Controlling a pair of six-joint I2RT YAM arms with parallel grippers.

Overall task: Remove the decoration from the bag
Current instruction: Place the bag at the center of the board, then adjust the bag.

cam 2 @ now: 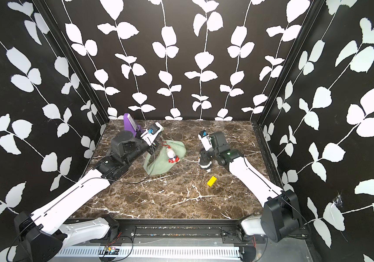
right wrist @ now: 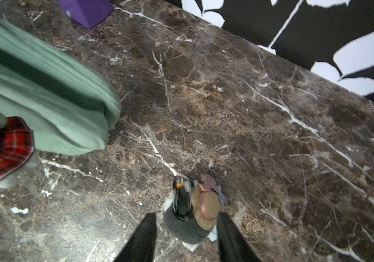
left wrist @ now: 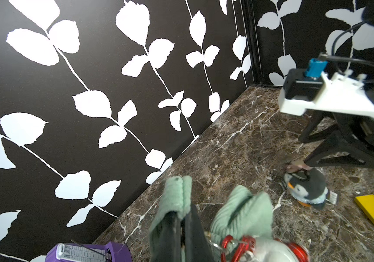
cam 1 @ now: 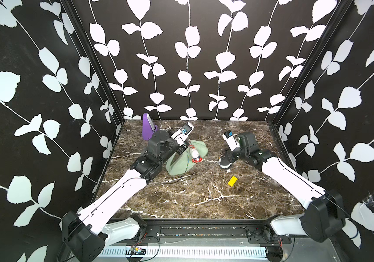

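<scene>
Currently the sage-green bag (cam 1: 181, 162) lies crumpled on the marble worktop (cam 1: 192, 199), at about ten o'clock from the worktop's middle in both top views. The left gripper (left wrist: 182, 224) is clamped tight on the bag's ten o'clock edge, and a fold of the green fabric stands up between its fingers. A white plush charm with red plaid trim (cam 1: 195, 155) rests on the bag toward its two o'clock side.

A grey penguin plush (right wrist: 181, 224) sits on the bare worktop at three o'clock of the bag, well apart from it. The right gripper (right wrist: 187, 215) hangs over it with its jaws parted and the plush between them. Whether the pads touch the plush I cannot tell.

A yellow block (cam 1: 232, 181) lies near the penguin plush, at its five o'clock. A purple metronome (cam 1: 147, 127) stands at eleven o'clock of the bag, by the back wall.
</scene>
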